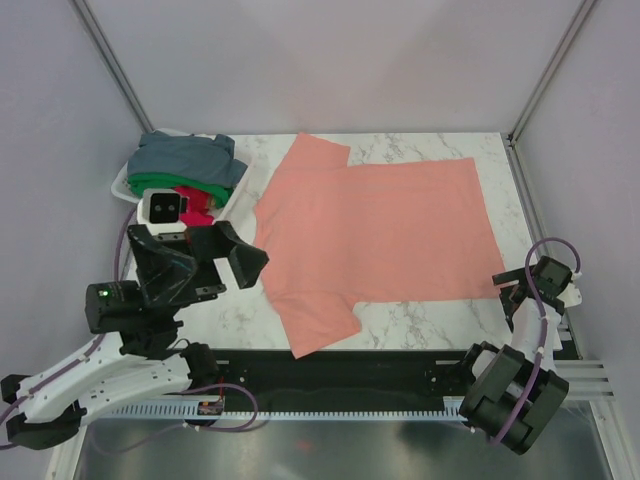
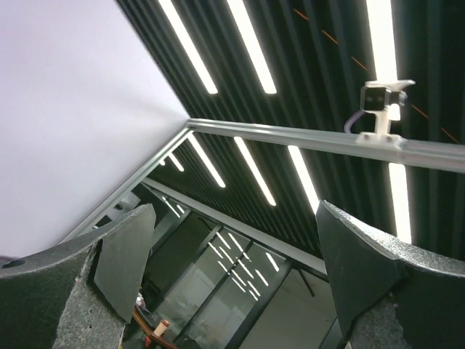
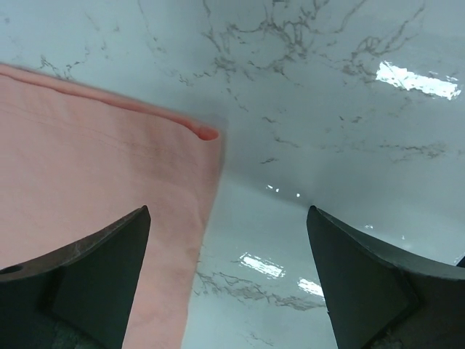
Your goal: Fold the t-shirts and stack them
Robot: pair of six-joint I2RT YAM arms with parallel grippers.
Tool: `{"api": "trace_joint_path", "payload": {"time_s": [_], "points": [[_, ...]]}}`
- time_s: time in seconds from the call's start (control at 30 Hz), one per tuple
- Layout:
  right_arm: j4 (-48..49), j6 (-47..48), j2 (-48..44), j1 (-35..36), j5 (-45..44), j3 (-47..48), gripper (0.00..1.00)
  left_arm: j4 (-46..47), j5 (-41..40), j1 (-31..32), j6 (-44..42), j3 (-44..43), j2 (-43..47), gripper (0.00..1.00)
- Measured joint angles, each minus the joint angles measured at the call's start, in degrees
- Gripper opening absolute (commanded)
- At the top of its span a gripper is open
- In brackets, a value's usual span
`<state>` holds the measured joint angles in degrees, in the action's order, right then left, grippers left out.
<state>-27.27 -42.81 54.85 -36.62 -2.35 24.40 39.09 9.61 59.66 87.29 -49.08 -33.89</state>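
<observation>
Two spread, empty pincers, left gripper (image 2: 234, 206) just in front of the white basket (image 1: 120, 190), right gripper (image 3: 227, 211) far right of it, salmon-pink t-shirt (image 1: 380, 235) flat beside the basket, other t-shirts (image 1: 185, 158) heaped inside.

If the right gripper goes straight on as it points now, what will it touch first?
Probably the bare marble table, beside the corner of the salmon-pink t-shirt; one jaw of the right gripper may meet cloth.

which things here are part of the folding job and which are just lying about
Job: salmon-pink t-shirt, spread flat; grey-blue t-shirt, green t-shirt, red t-shirt, heaped together at the far left.
Lying about: white basket under that heap; marble table.
</observation>
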Motion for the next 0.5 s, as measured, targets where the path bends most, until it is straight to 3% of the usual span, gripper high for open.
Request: {"api": "trace_joint_path", "payload": {"time_s": [0.27, 0.33, 0.43, 0.5], "points": [[3.9, 1.0, 1.2, 0.0, 1.9, -0.6, 0.78, -6.8, -0.9, 0.0, 1.1, 6.0, -0.3, 1.0], [5.4, 1.3, 2.3, 0.0, 2.6, -0.8, 0.72, -13.2, -1.9, 0.0, -0.6, 7.5, 1.6, 1.0], [8.0, 1.9, 4.1, 0.0, 3.8, -0.9, 0.42, -31.2, -5.2, 0.0, -7.0, 5.6, 2.8, 1.0], [9.4, 2.1, 5.6, 0.0, 4.5, -1.3, 0.33, -46.7, -9.5, 0.1, -9.7, 1.4, 0.9, 0.99]]}}
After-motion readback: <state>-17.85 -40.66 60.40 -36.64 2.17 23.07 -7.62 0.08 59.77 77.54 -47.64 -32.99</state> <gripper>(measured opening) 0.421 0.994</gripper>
